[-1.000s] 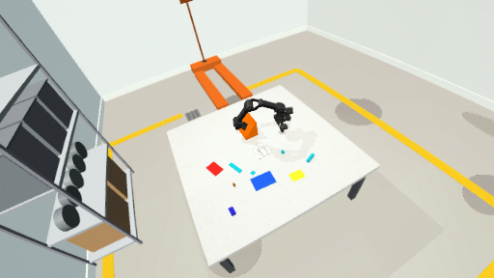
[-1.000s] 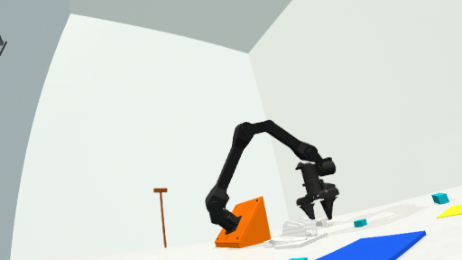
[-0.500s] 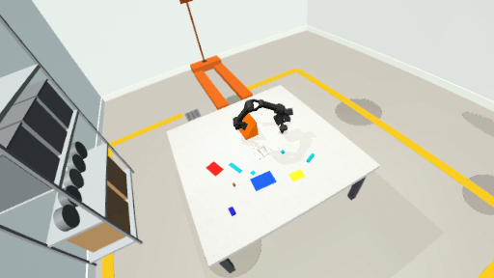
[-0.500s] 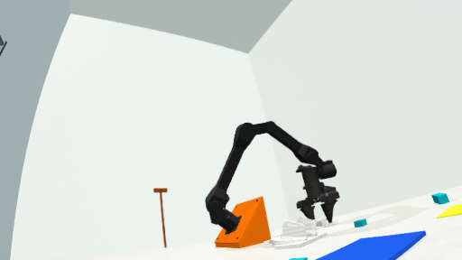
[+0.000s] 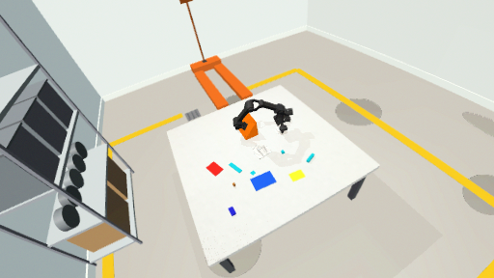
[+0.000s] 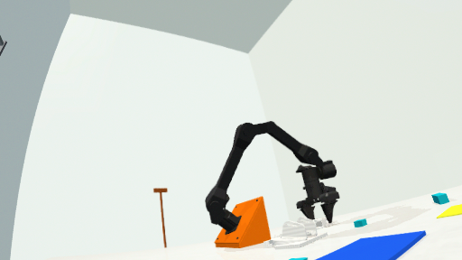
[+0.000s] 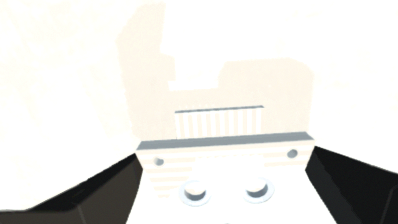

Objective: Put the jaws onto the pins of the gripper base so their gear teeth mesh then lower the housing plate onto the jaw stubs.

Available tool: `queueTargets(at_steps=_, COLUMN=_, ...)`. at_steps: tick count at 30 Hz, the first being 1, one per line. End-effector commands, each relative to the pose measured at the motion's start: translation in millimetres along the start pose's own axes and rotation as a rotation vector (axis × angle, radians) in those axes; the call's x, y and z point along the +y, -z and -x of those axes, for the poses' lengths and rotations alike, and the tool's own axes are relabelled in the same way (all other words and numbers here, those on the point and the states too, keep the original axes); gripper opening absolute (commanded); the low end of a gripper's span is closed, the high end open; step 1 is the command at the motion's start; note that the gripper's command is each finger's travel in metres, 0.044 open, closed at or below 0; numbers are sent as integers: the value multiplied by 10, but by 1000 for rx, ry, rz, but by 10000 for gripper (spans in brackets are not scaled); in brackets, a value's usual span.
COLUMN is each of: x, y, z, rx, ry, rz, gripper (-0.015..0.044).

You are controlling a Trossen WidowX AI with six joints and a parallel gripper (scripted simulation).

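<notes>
My gripper (image 5: 283,130) (image 6: 321,220) (image 7: 226,155) is open and empty, pointing down close over the table. In the wrist view a white flat part (image 7: 225,187), perhaps the housing plate, lies between and below the wide-apart fingers. It has two large round holes with pale round shapes inside, and a small hole near each upper corner. A ribbed strip (image 7: 219,123) shows just beyond its dark upper edge. Other white parts (image 5: 260,152) (image 6: 293,231) lie closer to the arm's mount in the exterior view. Jaws, pins and gear teeth cannot be told apart there.
The arm's orange wedge mount (image 5: 250,129) (image 6: 257,226) stands beside the white parts. A blue plate (image 5: 262,180) (image 6: 383,246), a yellow plate (image 5: 297,176) (image 6: 451,211), a red plate (image 5: 214,168) and small teal blocks (image 5: 310,157) (image 6: 439,198) lie farther off on the table.
</notes>
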State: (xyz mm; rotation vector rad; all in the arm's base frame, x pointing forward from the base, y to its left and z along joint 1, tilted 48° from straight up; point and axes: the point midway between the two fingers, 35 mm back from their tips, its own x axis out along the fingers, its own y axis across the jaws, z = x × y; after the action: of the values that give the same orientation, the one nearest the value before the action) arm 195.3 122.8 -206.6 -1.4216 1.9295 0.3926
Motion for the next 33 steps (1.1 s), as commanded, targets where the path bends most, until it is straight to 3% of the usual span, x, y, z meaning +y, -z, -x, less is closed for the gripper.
queueTargets(at_steps=1, x=-5, y=1, z=-5, rx=0, ry=4, rz=4, gripper=440)
queueTargets(at_steps=15, x=0, y=0, z=0, rx=0, ry=0, rz=0, gripper=353)
queueTargets(at_steps=33, x=-6, y=-13, z=138, rx=-1, ry=1, rz=1, gripper=351)
